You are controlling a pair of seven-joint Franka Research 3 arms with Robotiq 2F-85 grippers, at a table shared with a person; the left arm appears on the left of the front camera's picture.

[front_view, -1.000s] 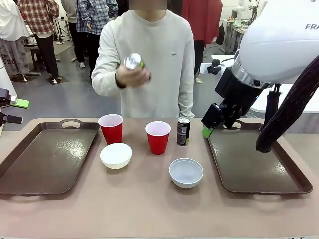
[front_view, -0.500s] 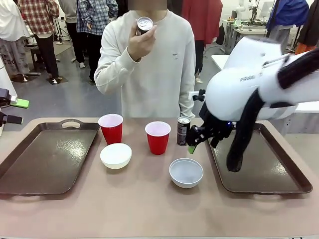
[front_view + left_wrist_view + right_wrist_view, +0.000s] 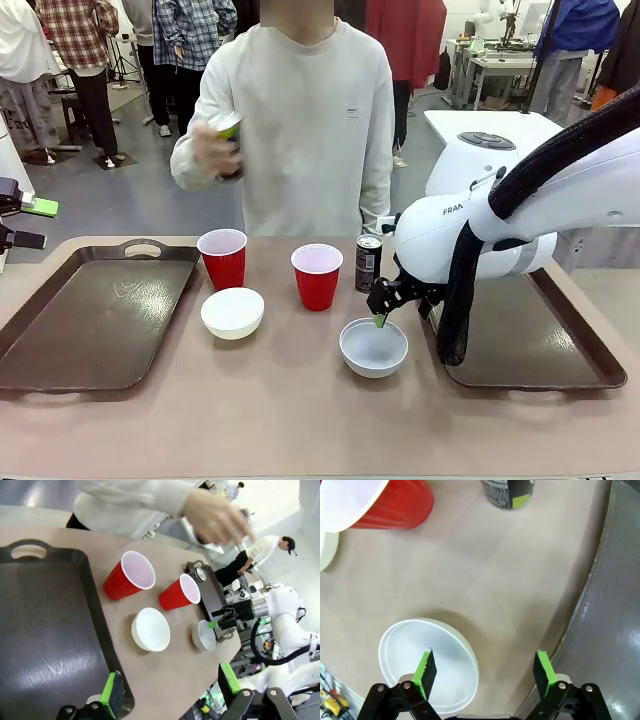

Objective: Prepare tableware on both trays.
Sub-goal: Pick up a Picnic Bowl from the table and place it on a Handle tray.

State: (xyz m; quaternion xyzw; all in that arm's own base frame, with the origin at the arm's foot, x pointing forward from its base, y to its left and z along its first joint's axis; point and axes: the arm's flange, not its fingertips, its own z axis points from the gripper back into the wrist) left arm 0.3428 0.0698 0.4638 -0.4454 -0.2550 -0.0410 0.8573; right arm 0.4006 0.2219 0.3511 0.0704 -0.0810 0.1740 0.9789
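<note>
My right gripper [image 3: 384,312] [image 3: 485,671] hangs open just over the near white bowl [image 3: 373,347] [image 3: 427,660]. One green pad is above the bowl's inside, the other outside its rim toward the right tray [image 3: 520,350] [image 3: 607,605]. A dark can [image 3: 368,263] [image 3: 509,491] and two red cups [image 3: 317,275] [image 3: 223,257] stand behind it. The second bowl [image 3: 232,312] [image 3: 151,629] lies beside the left tray [image 3: 90,320] [image 3: 45,630]. My left gripper [image 3: 22,222] [image 3: 170,687] is open at the far left, holding nothing. The person's hand holds the second can [image 3: 228,125].
The person stands at the far side of the table in a pale sweatshirt [image 3: 300,130], one hand raised. Both trays are bare. My right arm's white body [image 3: 480,235] covers part of the right tray.
My right arm swung down and left from above the right tray to the near bowl. The person's hand lifted the can up, then lowered it to the left.
</note>
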